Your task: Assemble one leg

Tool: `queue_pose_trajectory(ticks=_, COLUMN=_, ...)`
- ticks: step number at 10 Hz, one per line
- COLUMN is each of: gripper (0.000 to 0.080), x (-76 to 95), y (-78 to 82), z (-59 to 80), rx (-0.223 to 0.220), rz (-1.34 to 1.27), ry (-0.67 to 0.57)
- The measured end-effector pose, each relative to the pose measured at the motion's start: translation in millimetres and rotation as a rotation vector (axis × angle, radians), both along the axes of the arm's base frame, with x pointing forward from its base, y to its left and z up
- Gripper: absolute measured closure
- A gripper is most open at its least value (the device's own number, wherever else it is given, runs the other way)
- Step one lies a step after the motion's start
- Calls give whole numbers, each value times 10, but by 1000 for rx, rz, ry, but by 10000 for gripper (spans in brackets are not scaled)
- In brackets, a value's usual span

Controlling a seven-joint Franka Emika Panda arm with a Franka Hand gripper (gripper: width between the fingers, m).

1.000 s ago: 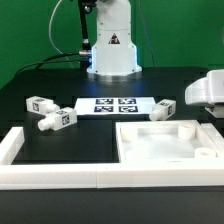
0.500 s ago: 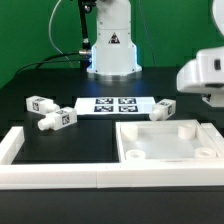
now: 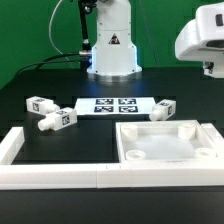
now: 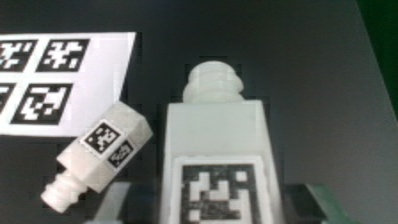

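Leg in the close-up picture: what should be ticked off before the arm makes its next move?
1. Leg gripped in the jaws: ok, it fills the wrist view, far nearer than the table below.
2. Leg sitting straight in the jaws: ok.
3. Tabletop free of loose parts: ok.
4. Spare leg beside the marker board out of the way: ok, it lies apart from the tabletop.
5. Leg lined up over a tabletop corner: not yet.
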State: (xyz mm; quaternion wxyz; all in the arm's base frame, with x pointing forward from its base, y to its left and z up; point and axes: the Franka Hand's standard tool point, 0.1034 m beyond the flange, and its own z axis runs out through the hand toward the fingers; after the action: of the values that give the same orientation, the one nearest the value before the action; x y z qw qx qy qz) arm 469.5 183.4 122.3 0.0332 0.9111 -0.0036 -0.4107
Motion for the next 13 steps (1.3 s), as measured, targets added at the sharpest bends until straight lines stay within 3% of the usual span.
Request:
queue_pose_trajectory(ticks=1, gripper=517, x=76, y=-15, z=10, rx=19, rz=5, ry=-22)
queue_pose_trajectory(ticks=2, gripper=517, x=348, y=-90, z=213, rx=46, rz=2, ry=-99)
queue_pose_trajectory(ticks=3, gripper=517, x=654, y=-172, z=575, rx=72, rz=-9, ry=-205)
queue_pose_trajectory(ticks=5, gripper=517, x=920, y=-311, z=900, rx=118, rz=-7, ry=-346)
queue_pose_trajectory(ticks=9, gripper=517, x=984, y=-235, z=798, rx=144, rz=-18, ry=-632)
queue_pose_trajectory(ticks=11, gripper=517, x=1300, y=-472, z=589, rx=194, rz=37, ry=-837)
queue_pose_trajectory(ticks=13, gripper=517, x=1479, y=-619, z=521, rx=205, rz=66, ry=-1049)
